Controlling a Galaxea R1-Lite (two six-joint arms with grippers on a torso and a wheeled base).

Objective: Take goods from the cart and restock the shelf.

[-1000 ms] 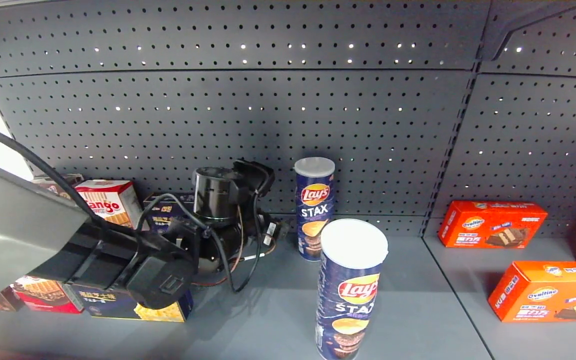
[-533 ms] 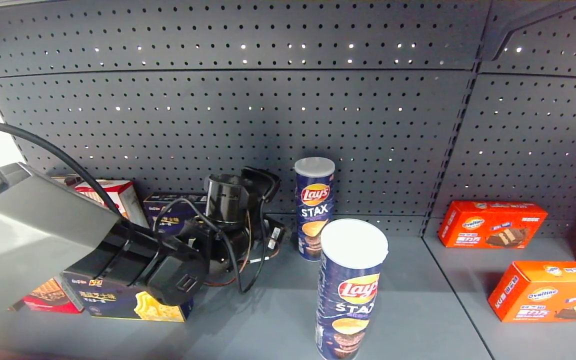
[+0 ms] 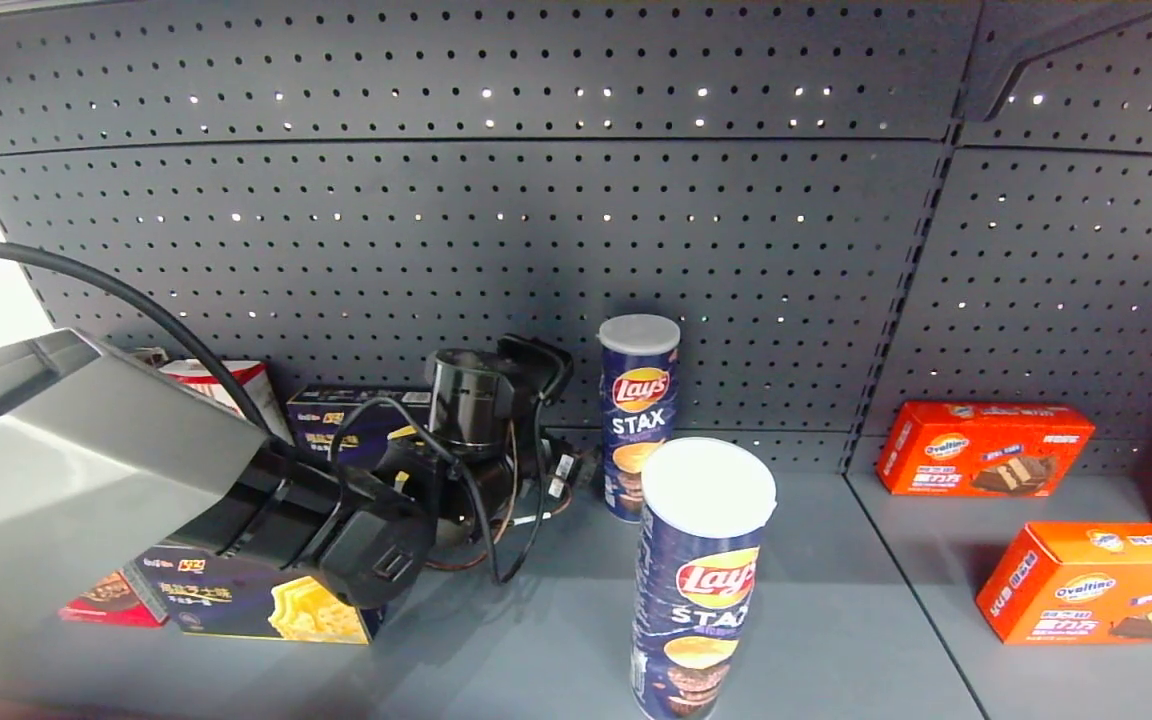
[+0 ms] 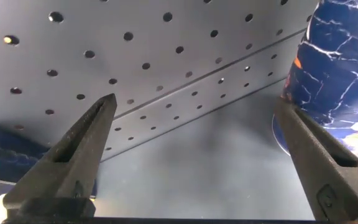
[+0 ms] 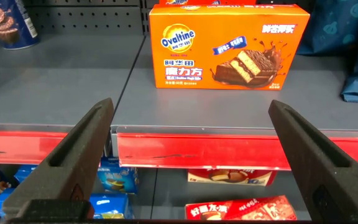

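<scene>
Head view: two tall dark blue chip cans stand upright on the grey shelf; the rear can is close to the perforated back panel, and the front can stands nearer the shelf's front edge, a little to the right of the rear one and apart from it; the left arm lies over the left part of the shelf, its wrist end just beside the rear can; under the arm lies a dark blue cracker box, with a red box beside it; behind them stand a red and white box and another dark blue box against the panel; two orange boxes stand on the next bay to the right, one behind the other.

Left wrist view: the left gripper faces the back panel low over the shelf; its jaws stand wide apart with nothing between them; the rear can is just beside one finger, though contact cannot be judged; a corner of a dark blue box shows past the other finger.

Right wrist view: the right gripper is in front of the shelf's red front rail; its jaws are spread wide and hold nothing; an orange box stands on its long narrow side on the shelf beyond them; a blue bag sits near that box; more packets sit on the lower shelf under the rail.
</scene>
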